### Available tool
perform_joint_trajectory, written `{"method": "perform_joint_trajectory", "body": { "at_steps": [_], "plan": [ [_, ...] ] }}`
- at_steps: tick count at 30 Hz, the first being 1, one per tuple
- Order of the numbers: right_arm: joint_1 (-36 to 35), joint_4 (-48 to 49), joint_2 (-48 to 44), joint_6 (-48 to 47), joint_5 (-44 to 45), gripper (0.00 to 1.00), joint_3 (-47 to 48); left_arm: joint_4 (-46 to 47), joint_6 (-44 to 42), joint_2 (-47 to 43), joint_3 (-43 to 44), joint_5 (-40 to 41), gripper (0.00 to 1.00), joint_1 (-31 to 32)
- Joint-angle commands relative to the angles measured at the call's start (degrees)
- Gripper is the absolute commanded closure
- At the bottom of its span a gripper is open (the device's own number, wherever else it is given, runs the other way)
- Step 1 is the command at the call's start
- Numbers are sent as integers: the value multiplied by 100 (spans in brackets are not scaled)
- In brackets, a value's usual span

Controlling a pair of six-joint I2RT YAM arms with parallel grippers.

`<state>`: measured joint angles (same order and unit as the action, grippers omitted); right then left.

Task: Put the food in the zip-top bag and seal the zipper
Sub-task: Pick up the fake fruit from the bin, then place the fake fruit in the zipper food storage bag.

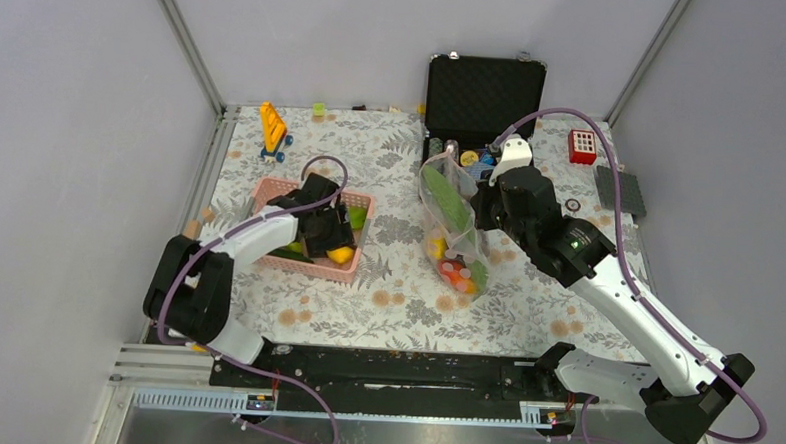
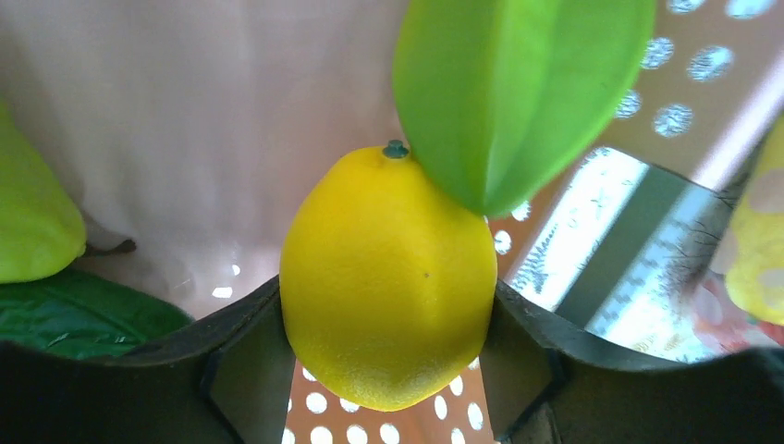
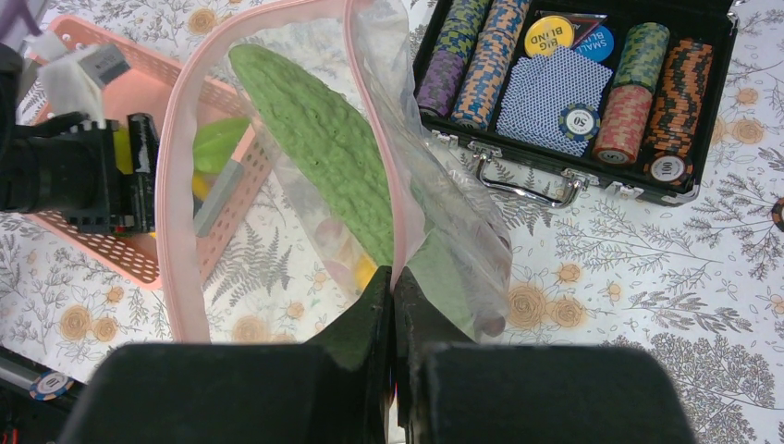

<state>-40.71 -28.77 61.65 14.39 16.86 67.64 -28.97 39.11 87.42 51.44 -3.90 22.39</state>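
Left arm (image 1: 253,234) bends inward, left gripper (image 2: 388,379) touching a lemon (image 2: 388,277) on both sides; right arm (image 1: 621,292) stretches forward, right gripper (image 3: 395,310) pinched on the bag (image 3: 453,213) rim.

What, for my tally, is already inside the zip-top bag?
The green cucumber is in the zip-top bag, a yellow piece and red-orange pieces below it. Creased plastic and the right gripper hide the rest.

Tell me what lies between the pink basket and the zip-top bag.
Only bare floral tablecloth separates the pink basket from the zip-top bag; the top view shows it.
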Motion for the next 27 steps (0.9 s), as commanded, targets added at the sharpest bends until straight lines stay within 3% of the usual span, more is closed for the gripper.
{"method": "perform_joint_trajectory", "body": {
  "at_steps": [1,7,11,14,18,27],
  "plan": [
    [40,268,-24,-16,-21,100,22,-100,17,-805,213,167,77,-19],
    [45,274,-38,-24,10,100,19,-401,34,-1897,465,849,77,-16],
    [37,289,-1,-25,-26,100,38,320,-75,-2550,798,208,79,73],
    [44,277,-57,-20,-85,100,39,995,-256,-2716,1165,-66,79,494],
    [41,266,-114,-29,-141,100,99,1392,-646,-2374,2021,-459,79,1113],
    [40,92,-87,116,-333,100,357,2071,-740,-957,3207,-1197,78,1767]
  ]
}}
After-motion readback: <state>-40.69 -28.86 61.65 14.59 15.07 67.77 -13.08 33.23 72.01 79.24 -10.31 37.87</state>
